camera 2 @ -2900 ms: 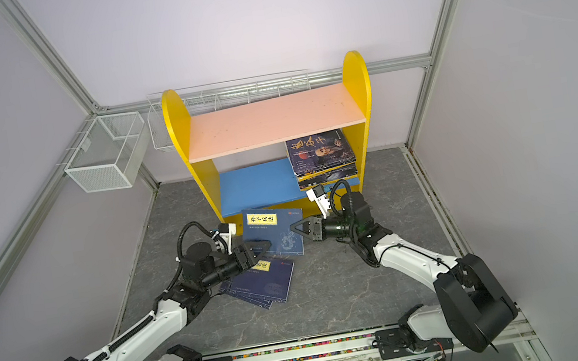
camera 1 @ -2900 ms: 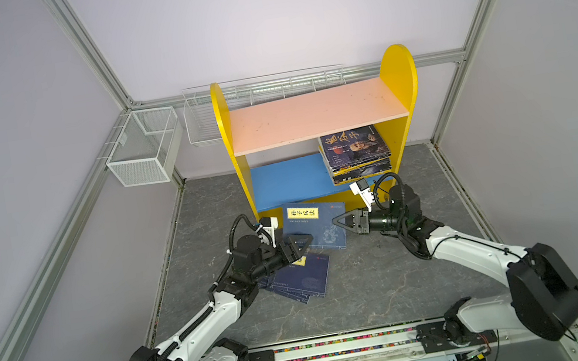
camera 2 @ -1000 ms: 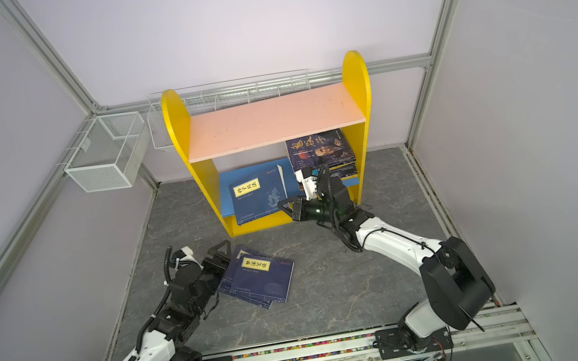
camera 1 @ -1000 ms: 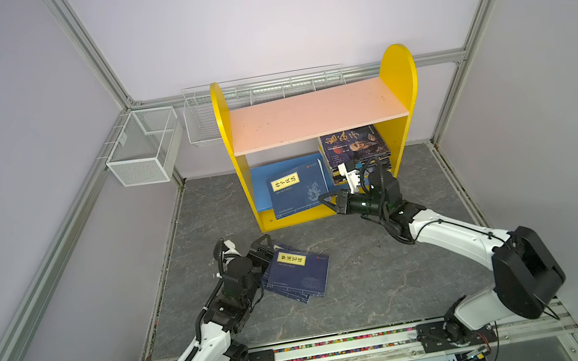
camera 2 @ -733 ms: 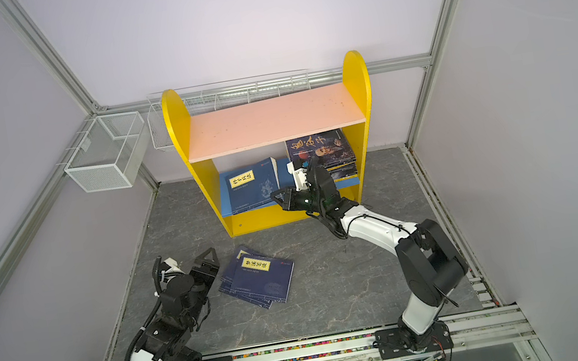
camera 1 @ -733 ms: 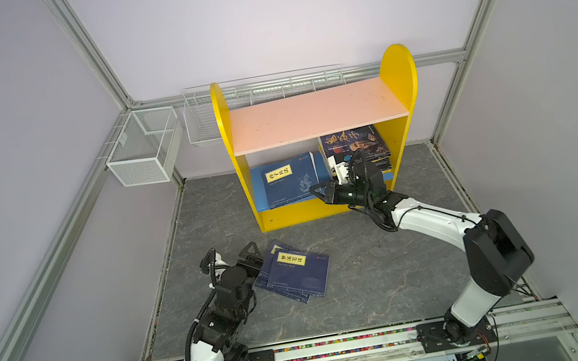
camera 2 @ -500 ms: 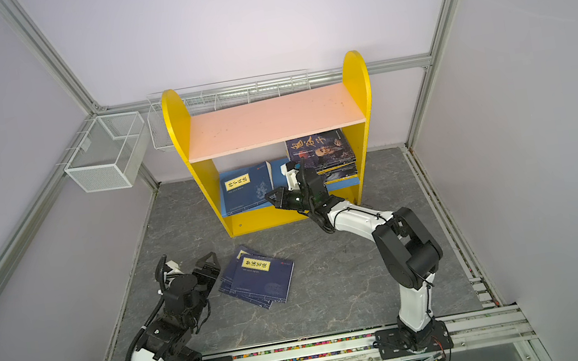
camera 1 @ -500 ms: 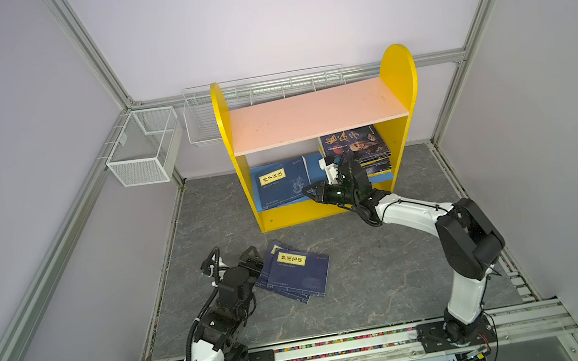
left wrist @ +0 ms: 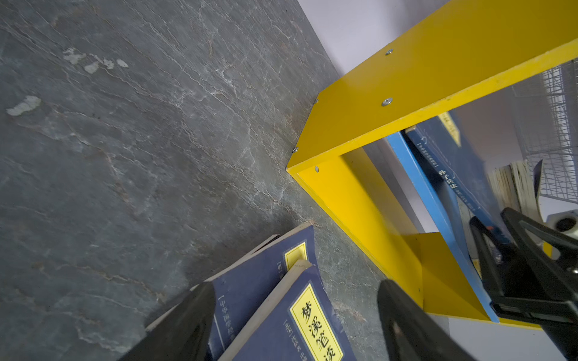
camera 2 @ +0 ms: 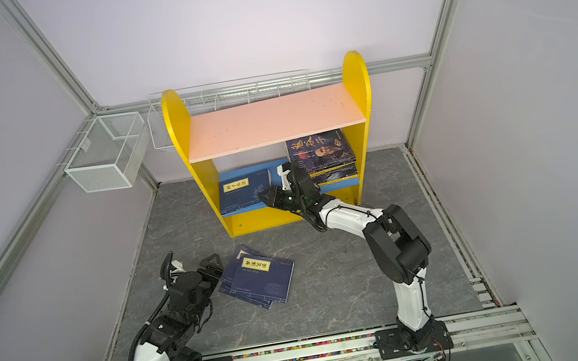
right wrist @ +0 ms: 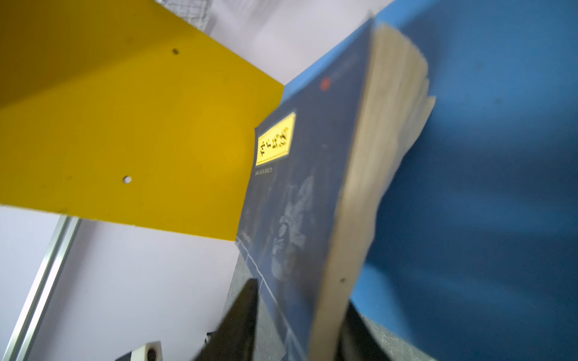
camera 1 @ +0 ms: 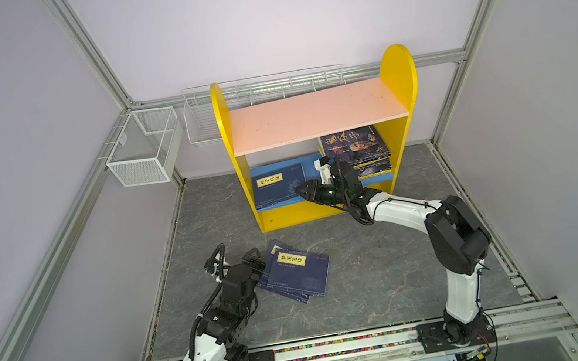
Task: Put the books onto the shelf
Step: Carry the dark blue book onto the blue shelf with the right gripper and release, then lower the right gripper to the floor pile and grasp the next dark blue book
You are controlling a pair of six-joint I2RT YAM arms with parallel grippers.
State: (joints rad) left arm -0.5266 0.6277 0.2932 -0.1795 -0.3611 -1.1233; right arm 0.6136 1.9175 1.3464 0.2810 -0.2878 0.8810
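Left claw [camera 1: 256,260]: at lower left, drawn back from mid-frame. Its jaws are held wide apart at the left edge of the books on the counter [camera 1: 299,273], and nothing is gripped.
Books on the counter: lying where they were, left of centre on the grey counter [camera 1: 368,255].
Shelf [camera 1: 222,121]: one navy book [camera 1: 277,187] has been brought up from the counter. It is now seen on the left part of the blue lower board [camera 1: 309,161], at centre.
Right claw [camera 1: 304,190]: just right of that book, its jaws lately closed and now parted about the book's near corner. Whether a pad touches cannot be told.
Meaning: this book is judged delivered. The pile on the counter remains to be shelved.
Baskets: two wire ones at upper left [camera 1: 143,149] [camera 1: 201,124], no books seen in them.
Claws: two.
Navy books on the counter: two counted, a third possibly beneath.
Navy books on the shelf: one.
Dark books [camera 1: 354,144]: stacked at the right of the lower board, at least three. The exact number is not to be told.
Pink upper board: no books.
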